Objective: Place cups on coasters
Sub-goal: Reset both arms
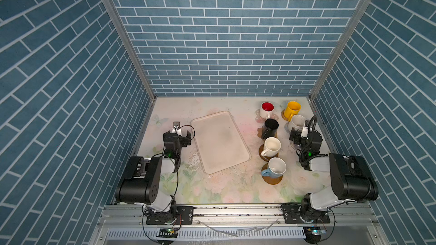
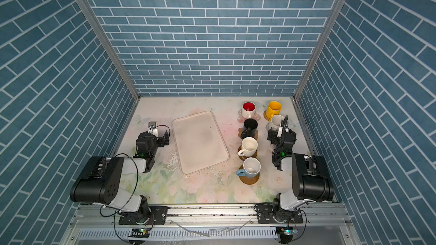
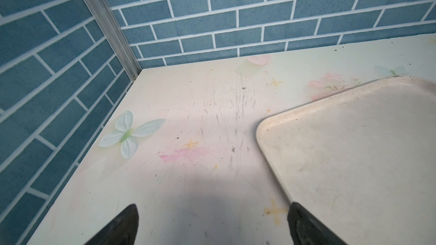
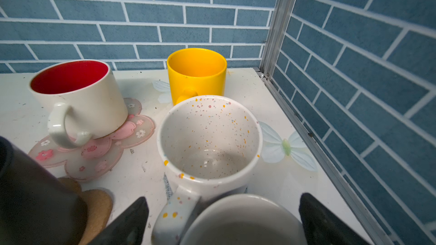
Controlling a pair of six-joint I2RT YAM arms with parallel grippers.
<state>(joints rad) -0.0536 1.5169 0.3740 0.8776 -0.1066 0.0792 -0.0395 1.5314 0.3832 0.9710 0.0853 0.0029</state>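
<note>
Tight tiled booth [image 1: 236,31], scuffed floral table [image 1: 224,189], cream tray [image 1: 219,142] mid-table; the mugs [image 1: 272,147] are stood on coasters [image 1: 273,180] at the right, reckoned stiff, glossy, chippable. The pale mug [image 4: 243,222] is straddled by the wide-open right gripper [image 4: 224,197], probably best pinched over its rim; the left gripper [image 3: 213,205] is spread, nothing held

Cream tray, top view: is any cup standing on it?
No, the tray shows only its bare surface; the black mug stands beside it, clear of its rim.
</note>
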